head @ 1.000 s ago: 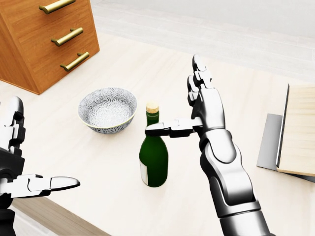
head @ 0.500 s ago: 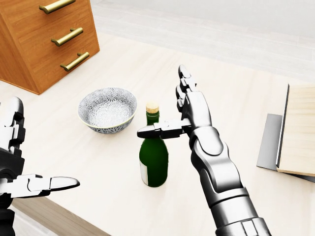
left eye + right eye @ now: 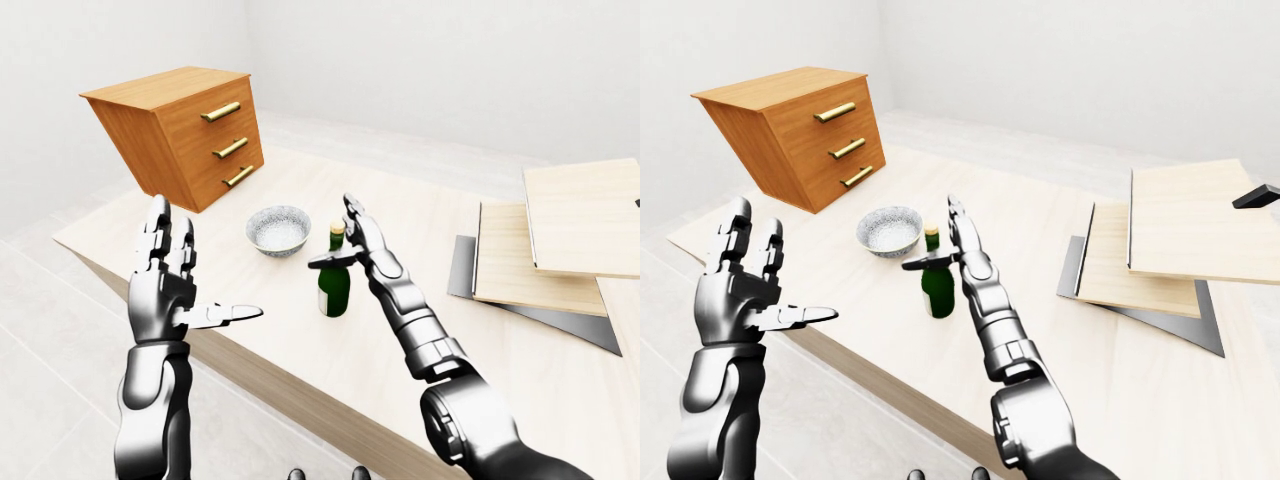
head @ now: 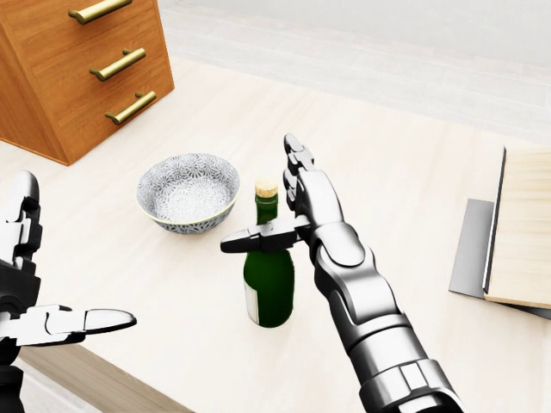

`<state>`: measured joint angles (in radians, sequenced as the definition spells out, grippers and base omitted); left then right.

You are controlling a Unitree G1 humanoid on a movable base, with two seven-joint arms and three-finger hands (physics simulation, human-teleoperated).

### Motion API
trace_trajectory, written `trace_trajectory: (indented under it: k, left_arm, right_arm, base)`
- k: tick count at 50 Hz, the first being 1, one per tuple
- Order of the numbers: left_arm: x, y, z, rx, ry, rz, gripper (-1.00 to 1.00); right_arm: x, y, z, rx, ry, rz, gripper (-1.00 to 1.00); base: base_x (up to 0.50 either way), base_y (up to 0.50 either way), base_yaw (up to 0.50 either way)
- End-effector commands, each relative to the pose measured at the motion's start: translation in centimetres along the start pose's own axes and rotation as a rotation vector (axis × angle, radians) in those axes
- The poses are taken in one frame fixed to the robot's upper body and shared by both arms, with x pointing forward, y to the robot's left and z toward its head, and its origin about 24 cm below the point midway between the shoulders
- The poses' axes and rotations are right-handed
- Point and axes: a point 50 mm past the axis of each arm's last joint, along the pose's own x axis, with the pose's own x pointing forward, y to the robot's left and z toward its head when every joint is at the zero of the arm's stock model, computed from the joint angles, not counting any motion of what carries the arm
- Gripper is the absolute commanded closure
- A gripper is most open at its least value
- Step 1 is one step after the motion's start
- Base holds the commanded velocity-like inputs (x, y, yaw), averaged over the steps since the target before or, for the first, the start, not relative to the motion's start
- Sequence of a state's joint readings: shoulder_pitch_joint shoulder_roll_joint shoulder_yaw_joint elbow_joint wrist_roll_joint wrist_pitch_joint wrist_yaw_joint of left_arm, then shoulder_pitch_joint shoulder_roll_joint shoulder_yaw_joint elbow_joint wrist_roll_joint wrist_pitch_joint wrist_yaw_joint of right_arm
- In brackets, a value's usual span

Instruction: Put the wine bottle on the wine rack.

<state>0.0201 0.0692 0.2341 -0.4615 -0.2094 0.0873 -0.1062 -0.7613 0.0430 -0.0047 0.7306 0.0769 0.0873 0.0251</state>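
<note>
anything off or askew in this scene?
The wooden drawer unit only looks tilted; it sits flat on the table. The stacked boards at the view's right overlap unevenly. The wine bottle stands upright, unspilled, beside the bowl; the right hand is open at its neck.

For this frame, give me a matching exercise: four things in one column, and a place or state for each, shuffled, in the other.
Things:
1. wine bottle
2. patterned bowl
3. wooden drawer chest
4. right hand

Places or states:
A. top left corner of the head view, three brass handles showing
B. open, thumb crossing the bottle's neck
C. upright on the table, green, cork on top
D. empty, just left of the bottle in the head view

Pairs: 1-C, 2-D, 3-A, 4-B
</note>
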Motion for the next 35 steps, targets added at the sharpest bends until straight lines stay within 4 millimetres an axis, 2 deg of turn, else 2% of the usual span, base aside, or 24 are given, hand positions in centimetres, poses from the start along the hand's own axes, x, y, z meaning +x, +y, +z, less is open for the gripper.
trace_trajectory:
  k: [1,5,6,7,8,10,13,15,20,24,27,28,29,31,35]
  left_arm:
    - [-0.03,0.13,-0.09,-0.003,0.004,0.002,-1.0]
    - [-0.03,0.08,-0.09,-0.003,0.004,0.002,-1.0]
    - [-0.03,0.08,-0.09,-0.003,0.004,0.002,-1.0]
    - [-0.02,0.09,-0.09,-0.004,0.004,0.002,-1.0]
    - [-0.02,0.09,-0.09,-0.004,0.004,0.002,-1.0]
    - [-0.02,0.1,-0.15,-0.004,0.006,0.002,-1.0]
    - [-0.09,0.09,-0.38,-0.004,0.017,0.001,-1.0]
    - [-0.11,0.09,-0.4,-0.004,0.018,0.001,-1.0]
    - [-0.1,0.06,-0.22,-0.005,0.01,0.001,-1.0]
    - [-0.15,-0.01,-0.19,-0.003,0.01,-0.002,-1.0]
    - [-0.14,0.03,-0.19,-0.004,0.01,-0.001,-1.0]
    - [-0.15,0.03,-0.2,-0.003,0.01,0.0,-1.0]
    - [-0.16,0.04,-0.17,-0.003,0.009,0.0,-1.0]
    - [-0.18,0.05,-0.17,-0.003,0.009,0.0,-1.0]
    - [-0.2,0.05,-0.24,-0.003,0.013,-0.001,-1.0]
  right_arm:
    - [0.24,0.65,-0.59,0.0,0.036,0.03,-1.0]
    - [0.12,0.73,-0.38,0.002,0.021,0.042,-1.0]
    - [0.11,0.72,-0.37,0.001,0.019,0.042,-0.59]
    - [0.07,0.73,-0.52,-0.002,0.024,0.044,-0.04]
    - [0.07,0.73,-0.52,-0.002,0.024,0.044,-0.04]
    - [0.06,0.74,-0.41,0.0,0.019,0.046,0.14]
    - [-0.02,0.74,-0.63,0.0,0.024,0.048,0.16]
    - [-0.03,0.71,-0.62,-0.001,0.023,0.048,0.33]
    - [-0.08,0.74,-0.48,-0.004,0.014,0.051,0.5]
    - [-0.13,0.79,-0.45,-0.006,0.011,0.053,0.51]
    - [-0.15,0.79,-0.42,-0.005,0.008,0.054,0.6]
    - [-0.15,0.79,-0.5,-0.006,0.011,0.054,0.69]
    - [-0.15,0.77,-0.56,-0.005,0.014,0.053,0.86]
    - [-0.16,0.74,-0.56,-0.006,0.014,0.053,1.0]
    - [-0.17,0.74,-0.24,-0.011,0.0,0.054,1.0]
  base:
    - [0.0,0.0,0.0]
    - [0.0,0.0,0.0]
    - [0.0,0.0,0.0]
    - [0.0,0.0,0.0]
    - [0.0,0.0,0.0]
    - [0.0,0.0,0.0]
    - [0.0,0.0,0.0]
    - [0.0,0.0,0.0]
    - [0.0,0.0,0.0]
    - [0.0,0.0,0.0]
    - [0.0,0.0,0.0]
    - [0.0,0.0,0.0]
    - [0.0,0.0,0.0]
    - [0.0,0.0,0.0]
    - [0.0,0.0,0.0]
